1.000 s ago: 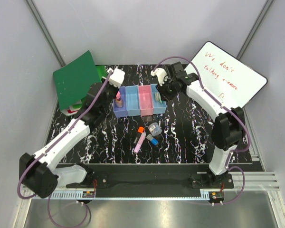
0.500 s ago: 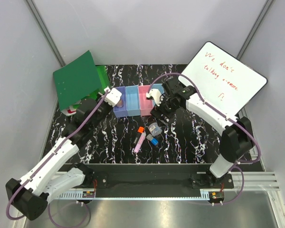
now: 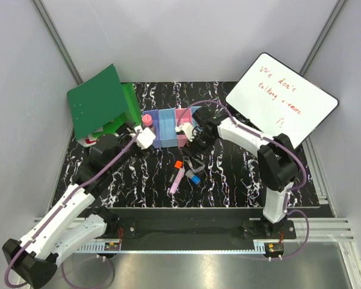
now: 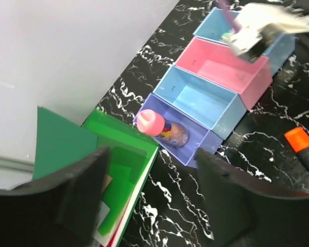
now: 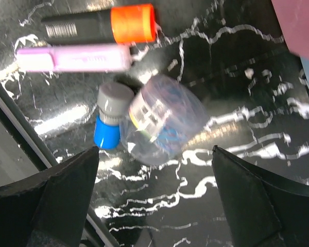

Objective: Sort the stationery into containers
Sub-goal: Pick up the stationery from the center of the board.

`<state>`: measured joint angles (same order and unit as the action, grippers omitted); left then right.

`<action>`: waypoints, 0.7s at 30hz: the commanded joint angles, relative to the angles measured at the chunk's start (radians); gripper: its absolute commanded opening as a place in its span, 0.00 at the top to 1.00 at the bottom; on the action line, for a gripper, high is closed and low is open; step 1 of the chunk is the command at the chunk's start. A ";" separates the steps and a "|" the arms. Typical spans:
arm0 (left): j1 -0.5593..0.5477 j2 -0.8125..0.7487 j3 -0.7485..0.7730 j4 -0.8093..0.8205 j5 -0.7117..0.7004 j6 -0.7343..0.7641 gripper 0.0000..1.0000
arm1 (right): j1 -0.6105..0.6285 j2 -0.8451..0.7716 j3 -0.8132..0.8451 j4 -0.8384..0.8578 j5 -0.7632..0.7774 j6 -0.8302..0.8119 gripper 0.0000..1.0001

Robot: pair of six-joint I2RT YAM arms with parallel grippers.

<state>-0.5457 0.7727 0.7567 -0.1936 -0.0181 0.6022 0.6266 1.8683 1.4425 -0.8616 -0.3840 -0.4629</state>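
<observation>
Top external view, far left: green folder (image 3: 96, 102) propped where it was. Next over, finds the left gripper (image 3: 144, 138) drawn back toward the near edge since half a second ago, off the purple-blue bin (image 3: 155, 135) it then covered; seen from the left wrist, fingers (image 4: 82, 195) spread wide, nothing between them. Leaves a pink-capped item (image 3: 147, 120) exposed, leaning in that bin, cap up. Moving right along the joined row: light blue bin (image 3: 167, 125) and pink bin (image 3: 180, 117), unmoved. Far light blue bin (image 4: 208, 25) largely covered by the right arm in the top view and cut by its blurred white wrist in the left wrist view; something greenish inside, too hidden to name. Then the right gripper (image 3: 195, 161), now swung off the bins' right end and down over the loose stationery; from the right wrist, fingers apart, empty, hovering above a round clear piece (image 5: 162, 121), mostly hidden beneath it from above. Touching that piece, small grey and blue piece (image 5: 108, 118); beside these, pink marker (image 5: 74, 57) and orange-capped marker (image 5: 100, 25), side by side on the table (image 3: 228, 174). Far right, whiteboard (image 3: 283, 99) unchanged.
</observation>
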 commanded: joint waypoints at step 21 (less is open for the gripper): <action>-0.003 -0.101 -0.089 0.028 0.148 0.061 0.01 | 0.045 0.193 0.154 0.047 -0.012 0.015 0.07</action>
<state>-0.5457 0.7074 0.6865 -0.2089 0.0937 0.6479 0.6613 2.0438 1.5421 -0.8337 -0.3866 -0.4549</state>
